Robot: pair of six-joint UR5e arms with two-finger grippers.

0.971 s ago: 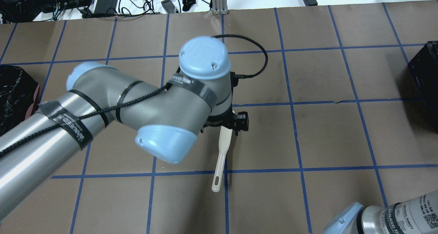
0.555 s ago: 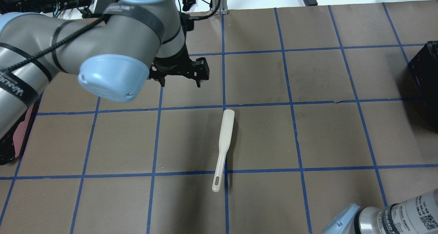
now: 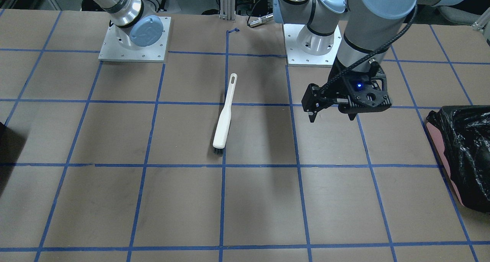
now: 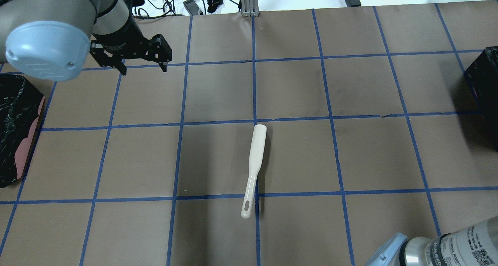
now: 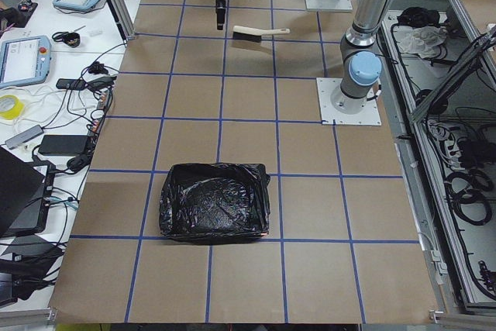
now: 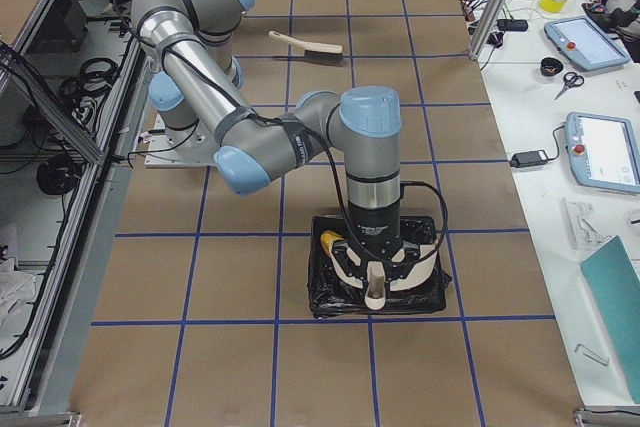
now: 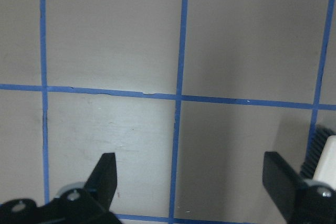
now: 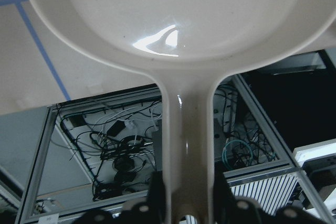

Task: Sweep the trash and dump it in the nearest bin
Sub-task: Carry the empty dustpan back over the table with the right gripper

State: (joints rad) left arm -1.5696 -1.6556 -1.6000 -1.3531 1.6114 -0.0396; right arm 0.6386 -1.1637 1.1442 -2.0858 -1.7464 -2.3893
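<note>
Left gripper (image 4: 144, 70) spread, empty, well apart from brush (image 4: 256, 157). Right gripper (image 8: 186, 195) clamped on dustpan (image 8: 173, 14) handle over bin (image 6: 430, 292); yellow sponge (image 6: 330, 241) inside. Judged light, soft: tip out, not pinch

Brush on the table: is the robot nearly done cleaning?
Sweeping looks finished: the brush lies on the table, the open left gripper away from it. Now the right gripper holds the dustpan over the black bin, where something yellow shows. Left: probably setting the dustpan down.
</note>
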